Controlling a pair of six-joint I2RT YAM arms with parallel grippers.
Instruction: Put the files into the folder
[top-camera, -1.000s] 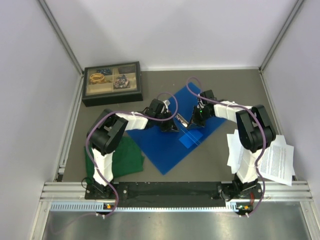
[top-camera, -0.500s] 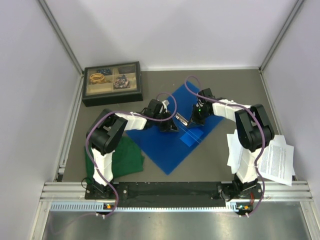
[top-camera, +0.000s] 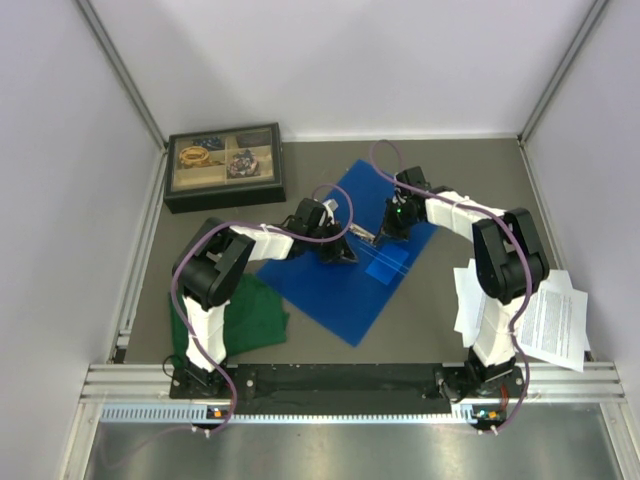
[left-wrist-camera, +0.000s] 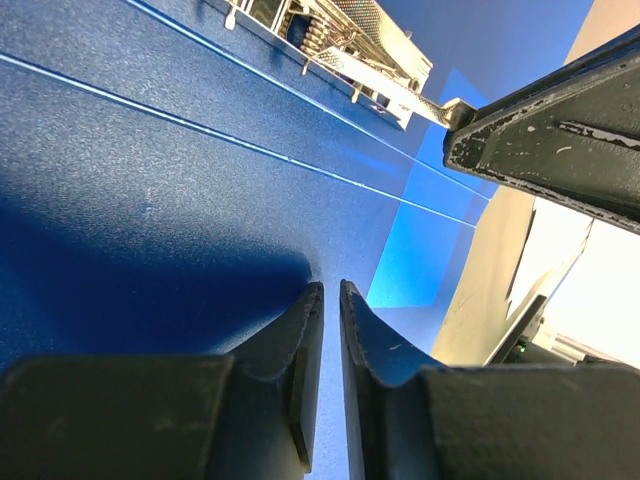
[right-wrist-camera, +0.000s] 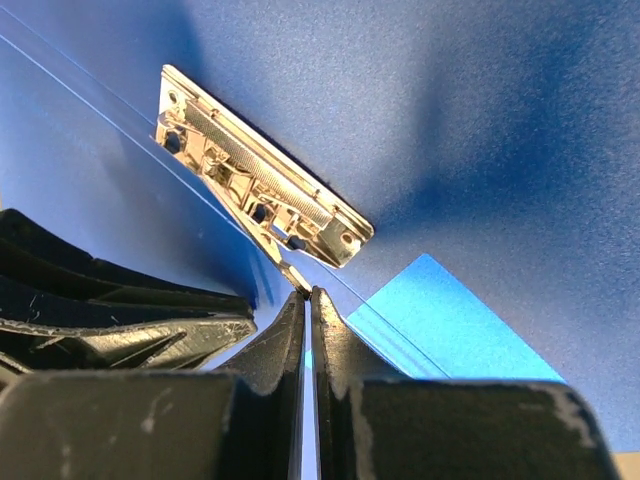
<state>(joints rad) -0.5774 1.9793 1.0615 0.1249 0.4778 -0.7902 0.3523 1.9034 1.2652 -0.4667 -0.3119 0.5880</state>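
The blue folder (top-camera: 330, 290) lies open and flat on the table, with its metal clip (right-wrist-camera: 260, 185) near the middle. My right gripper (top-camera: 380, 238) is shut with its fingertips (right-wrist-camera: 306, 292) pinching the tip of the clip's lever. My left gripper (top-camera: 345, 252) is slightly open and empty, its tips (left-wrist-camera: 330, 290) down on the folder's inner surface beside the clip (left-wrist-camera: 350, 40). The files (top-camera: 545, 320), white printed sheets, lie at the right edge of the table by the right arm's base, apart from both grippers.
A green folded shirt (top-camera: 245, 315) lies at the near left, partly under the folder's corner. A black compartment box (top-camera: 224, 165) with small items stands at the far left. Metal frame rails run along the table's sides.
My right gripper has moved slightly up and toward the far side at the clip. The folder's near and right parts have shifted to the right. The left gripper has barely moved.
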